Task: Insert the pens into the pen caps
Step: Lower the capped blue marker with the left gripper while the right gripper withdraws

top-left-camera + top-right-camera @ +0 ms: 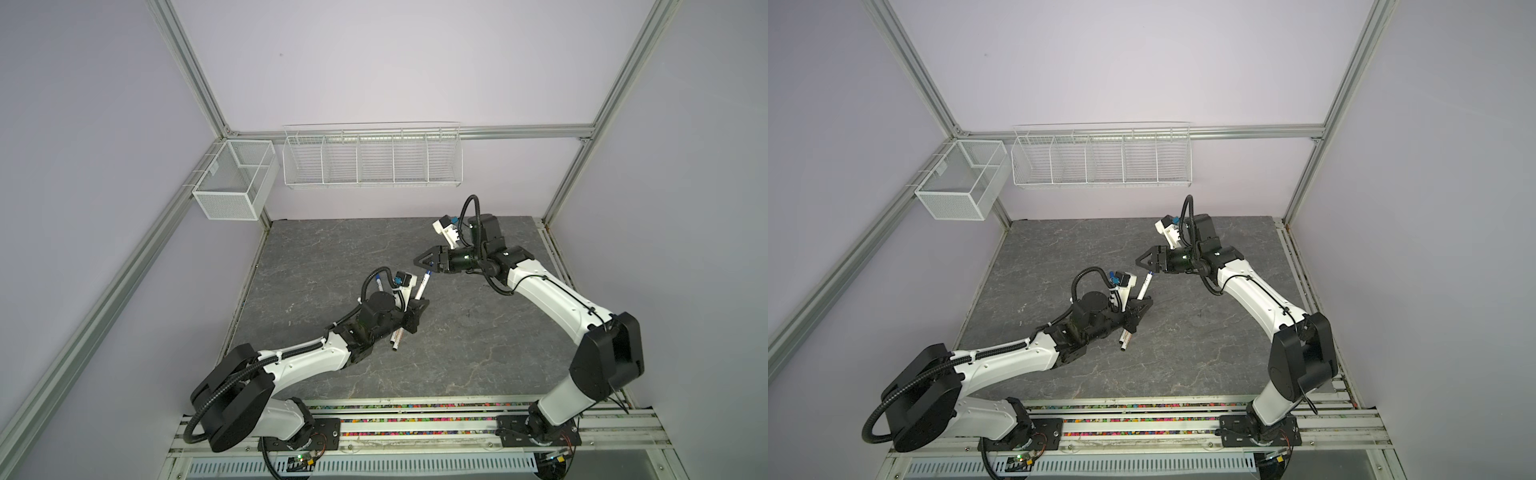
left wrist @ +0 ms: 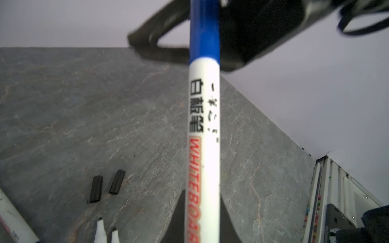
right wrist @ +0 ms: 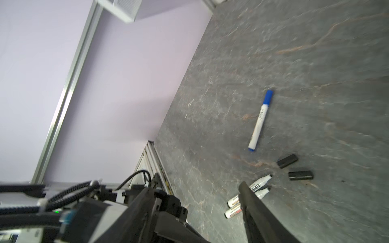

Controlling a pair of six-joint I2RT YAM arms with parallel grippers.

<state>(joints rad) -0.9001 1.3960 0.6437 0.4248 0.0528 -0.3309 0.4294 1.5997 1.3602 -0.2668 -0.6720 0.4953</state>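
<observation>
Left arm (image 1: 299, 361), lower left of both top views: left gripper (image 1: 417, 309) pinches a white pen (image 2: 210, 157) low on its barrel, blue cap (image 2: 204, 31) already on its far end, mid-frame. Gray counter (image 1: 478, 365) fills the centre. Right arm (image 1: 552, 303), right side: right gripper (image 1: 419, 262) spread, holding nothing, near that capped end. Second blue-capped pen (image 3: 260, 122) lies flat on the counter. Two uncapped pens (image 3: 260, 181) lie side by side; two black caps (image 3: 287, 161) lie loose near their tips, not touching.
</observation>
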